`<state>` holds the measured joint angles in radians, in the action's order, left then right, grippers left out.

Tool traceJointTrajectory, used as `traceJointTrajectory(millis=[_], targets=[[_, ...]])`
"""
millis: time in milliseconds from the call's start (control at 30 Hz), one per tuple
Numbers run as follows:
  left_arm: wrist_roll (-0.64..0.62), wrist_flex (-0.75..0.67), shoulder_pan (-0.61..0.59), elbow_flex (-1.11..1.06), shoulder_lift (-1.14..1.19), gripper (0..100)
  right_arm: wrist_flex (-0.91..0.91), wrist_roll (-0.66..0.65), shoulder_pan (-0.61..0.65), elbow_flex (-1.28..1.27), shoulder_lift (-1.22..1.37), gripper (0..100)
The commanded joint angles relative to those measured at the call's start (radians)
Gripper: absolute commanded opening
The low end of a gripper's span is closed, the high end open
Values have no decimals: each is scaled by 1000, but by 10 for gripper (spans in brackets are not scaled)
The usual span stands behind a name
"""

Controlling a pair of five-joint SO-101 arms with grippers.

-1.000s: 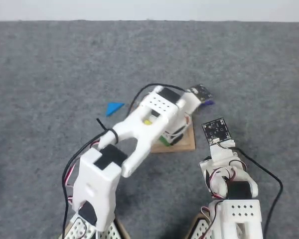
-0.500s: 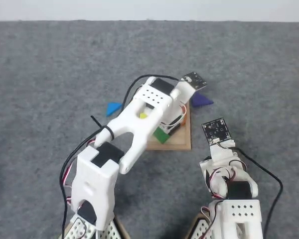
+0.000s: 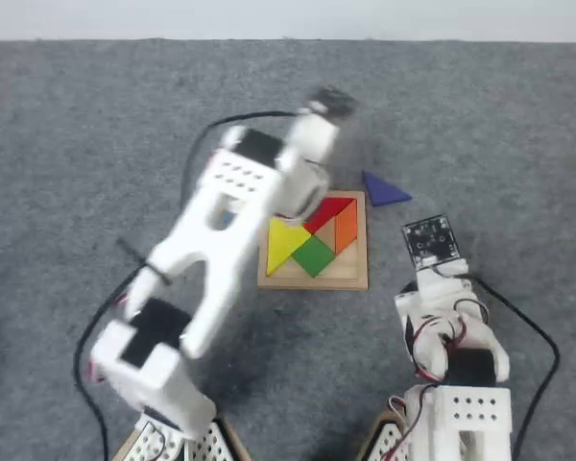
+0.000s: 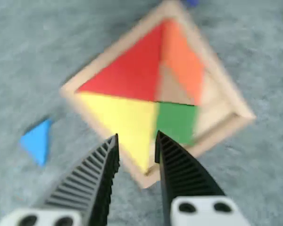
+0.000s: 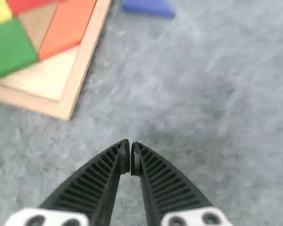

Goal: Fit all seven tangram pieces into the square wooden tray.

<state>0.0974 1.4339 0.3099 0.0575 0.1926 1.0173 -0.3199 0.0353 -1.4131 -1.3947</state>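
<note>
Now the left hand is hovering open and empty above the tray, which is holding perhaps five pieces; the right hand is sitting closed nearby. Going for the blue triangle beside the tray, it should be straddling two edges squarely.

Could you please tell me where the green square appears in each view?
High view: green square in the tray, beside the yellow piece.
Left wrist view: green square just beyond the left gripper.
Right wrist view: green square cut off at the frame edge.
Shared landmark: orange piece.
</note>
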Motion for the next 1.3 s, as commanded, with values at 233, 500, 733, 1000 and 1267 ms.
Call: traceJointTrajectory(millis=[233, 500, 733, 1000, 1267], targets=[[-130, -411, -350, -509, -262, 120, -148, -21, -10, 427, 572, 17], [-203, -486, -468, -492, -181, 121, -165, -190, 25, 868, 1133, 17], [-201, -489, -473, -478, -135, 121, -165, -336, 64, 1128, 1463, 155], [-201, -489, -473, -478, -137, 121, -170, -339, 85, 1358, 1727, 308], [-199, -489, -473, -469, -130, 121, -165, -333, 151, 1530, 1919, 307]])
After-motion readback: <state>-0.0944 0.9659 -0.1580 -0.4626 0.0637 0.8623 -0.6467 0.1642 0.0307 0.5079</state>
